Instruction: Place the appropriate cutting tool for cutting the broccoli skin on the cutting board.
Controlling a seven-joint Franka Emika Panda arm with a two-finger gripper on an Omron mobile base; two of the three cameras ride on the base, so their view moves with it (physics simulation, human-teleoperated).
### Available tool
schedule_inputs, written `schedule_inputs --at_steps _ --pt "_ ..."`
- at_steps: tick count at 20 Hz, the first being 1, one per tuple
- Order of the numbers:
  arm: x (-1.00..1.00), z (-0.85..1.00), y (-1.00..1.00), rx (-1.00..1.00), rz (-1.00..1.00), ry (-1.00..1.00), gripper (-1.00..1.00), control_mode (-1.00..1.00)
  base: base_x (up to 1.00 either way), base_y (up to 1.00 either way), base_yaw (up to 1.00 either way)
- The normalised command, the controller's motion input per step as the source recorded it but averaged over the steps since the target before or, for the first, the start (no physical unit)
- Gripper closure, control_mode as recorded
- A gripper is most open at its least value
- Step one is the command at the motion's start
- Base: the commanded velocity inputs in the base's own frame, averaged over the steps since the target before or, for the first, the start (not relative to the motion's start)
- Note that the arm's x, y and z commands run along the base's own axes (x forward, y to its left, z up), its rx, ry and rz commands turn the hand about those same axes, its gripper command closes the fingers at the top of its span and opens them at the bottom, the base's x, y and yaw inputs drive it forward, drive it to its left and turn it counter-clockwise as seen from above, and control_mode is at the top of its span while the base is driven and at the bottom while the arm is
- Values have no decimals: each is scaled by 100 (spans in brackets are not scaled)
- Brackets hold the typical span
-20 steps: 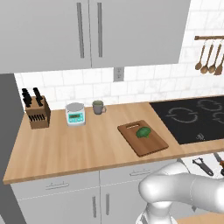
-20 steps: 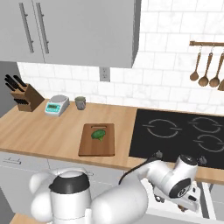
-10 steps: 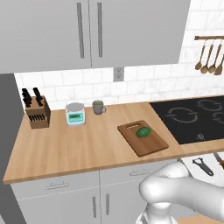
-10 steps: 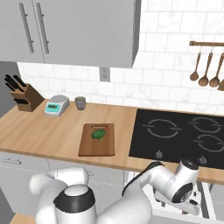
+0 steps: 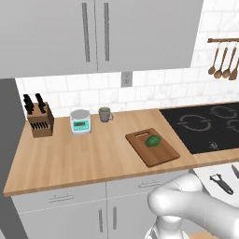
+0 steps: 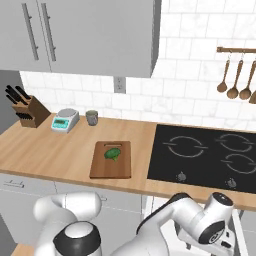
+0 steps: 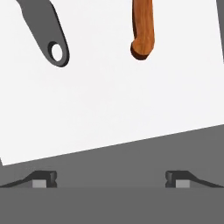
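Observation:
The cutting tool's orange handle (image 7: 143, 28) lies on the white drawer floor (image 7: 109, 100), ahead of my gripper (image 7: 111, 179) and slightly right of its centre; its metal end runs out of frame. My gripper is open, with both fingertips (image 7: 43, 178) well short of the handle and nothing between them. The brown cutting board (image 5: 151, 148) (image 6: 111, 160) lies on the wooden counter with the green broccoli (image 5: 152, 141) (image 6: 112, 153) on it.
A black peeler (image 7: 46, 30) (image 5: 221, 183) lies in the same open drawer (image 5: 207, 175), left of the orange handle. A black cooktop (image 6: 205, 155) is right of the board. A knife block (image 5: 39, 122), scale (image 5: 80, 122) and mug (image 5: 105, 114) stand at the back left.
My arm has shifted a little lower and to the right over the drawer. The gripper stays open, and the things on the counter have not moved.

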Motion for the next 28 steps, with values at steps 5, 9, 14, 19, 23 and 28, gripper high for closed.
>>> schedule_inputs --at_steps 5,9,14,19,23,28 --pt "-26 0 0 0 0 1 -100 -100 0 0 0" --pt "72 1 0 0 0 0 -100 -100 0 0 0" --pt "100 0 0 -1 0 0 -100 -100 0 0 0" --pt "56 -4 -30 -4 0 0 -100 -100 0 0 0" --pt "0 -26 -21 -5 0 0 -100 -100 0 0 0" --pt "0 -22 -30 -5 0 0 -100 -100 0 0 0"
